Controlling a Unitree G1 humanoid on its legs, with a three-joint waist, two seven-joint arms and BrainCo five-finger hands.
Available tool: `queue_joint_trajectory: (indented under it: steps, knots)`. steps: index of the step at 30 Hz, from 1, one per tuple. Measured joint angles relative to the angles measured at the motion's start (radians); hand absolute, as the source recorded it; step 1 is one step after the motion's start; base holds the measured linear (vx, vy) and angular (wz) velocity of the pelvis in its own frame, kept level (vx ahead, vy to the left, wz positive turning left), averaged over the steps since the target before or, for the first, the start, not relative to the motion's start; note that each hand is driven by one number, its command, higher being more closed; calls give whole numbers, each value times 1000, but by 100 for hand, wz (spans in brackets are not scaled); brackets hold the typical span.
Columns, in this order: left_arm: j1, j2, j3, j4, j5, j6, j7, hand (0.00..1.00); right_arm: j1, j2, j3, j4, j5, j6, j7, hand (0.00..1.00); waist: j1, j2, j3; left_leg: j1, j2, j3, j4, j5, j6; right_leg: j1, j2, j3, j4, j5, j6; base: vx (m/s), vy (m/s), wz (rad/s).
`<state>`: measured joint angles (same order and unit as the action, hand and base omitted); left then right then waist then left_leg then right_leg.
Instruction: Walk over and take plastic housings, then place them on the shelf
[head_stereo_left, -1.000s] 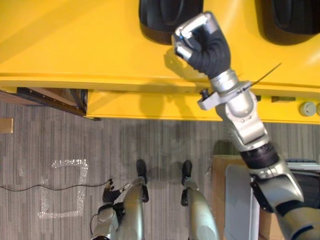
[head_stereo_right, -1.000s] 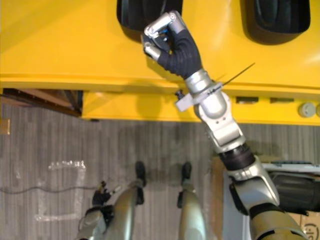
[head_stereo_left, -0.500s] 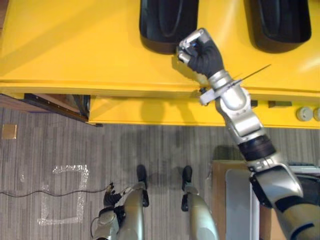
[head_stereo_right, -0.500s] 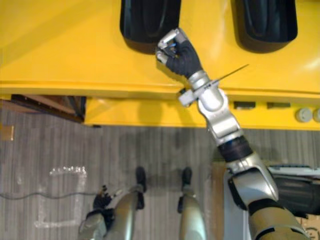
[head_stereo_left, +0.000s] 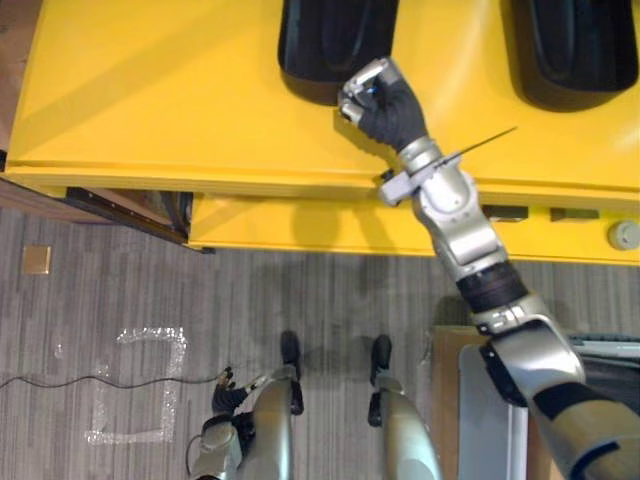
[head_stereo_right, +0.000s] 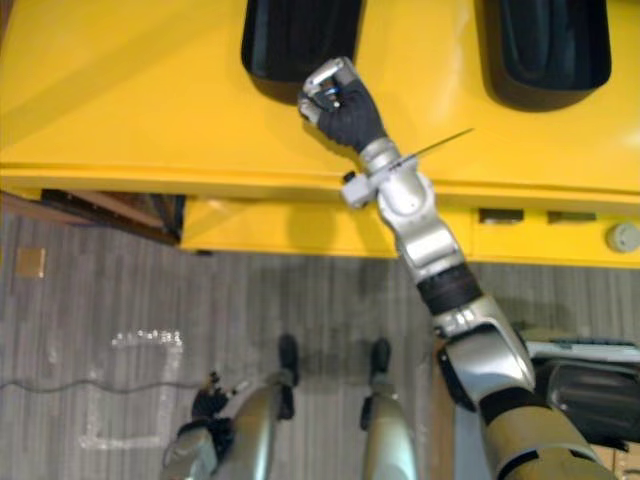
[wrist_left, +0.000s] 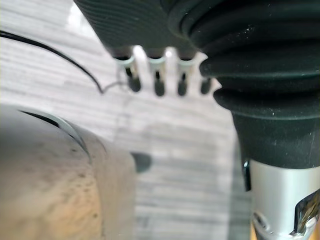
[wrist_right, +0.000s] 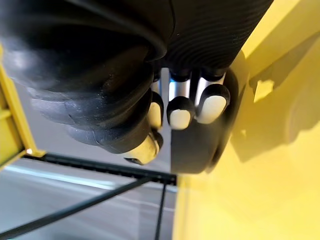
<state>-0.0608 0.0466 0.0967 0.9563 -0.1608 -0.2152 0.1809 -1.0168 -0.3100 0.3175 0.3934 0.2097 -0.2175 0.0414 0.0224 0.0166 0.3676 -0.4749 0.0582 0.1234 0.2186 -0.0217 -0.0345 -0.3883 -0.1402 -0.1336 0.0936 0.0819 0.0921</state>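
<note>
We are looking at two black plastic housings lying well apart on the yellow table (head_stereo_left: 150, 90): the left housing (head_stereo_left: 330, 40) and the right housing (head_stereo_left: 575, 45), both glossy, their rounded ends pointing toward us.

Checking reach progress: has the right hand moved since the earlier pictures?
Yes: right hand moved down and a little left, toward the near edge of the left black plastic housing.
</note>
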Motion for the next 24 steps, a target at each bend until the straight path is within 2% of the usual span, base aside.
queue_joint_trajectory:
  steps: [9, 19, 22, 24]
  knots:
    - [-1, -6, 0, -3, 0, -1, 2, 0, -67, 55, 1, 94, -67, 9, -30, 100, 14, 6, 3, 1, 1, -3, -1, 1, -2, 1, 1, -2, 0, -1, -2, -1, -3, 1]
    - [-1, -16, 8, -6, 0, 0, 8, 0, -95, 54, -20, 86, -88, 23, -49, 100, 15, 18, 9, 2, 0, -5, 0, 1, -2, 3, 0, -4, 2, -2, -2, 0, 0, 0]
    - [-1, -16, 8, -6, 0, 1, 10, 0, -38, 9, -37, -67, -90, 26, -66, 100, 14, 19, 9, 4, 1, -5, 0, 1, -2, 5, 1, -3, 2, -2, -2, 0, 0, 0]
    - [-1, -15, 9, -5, 2, 5, 12, 0, 56, -29, -59, -256, -105, 19, -64, 100, 5, 18, 9, 6, 0, -2, 0, 0, -3, 6, 0, -2, 2, -2, -2, 6, -3, -2]
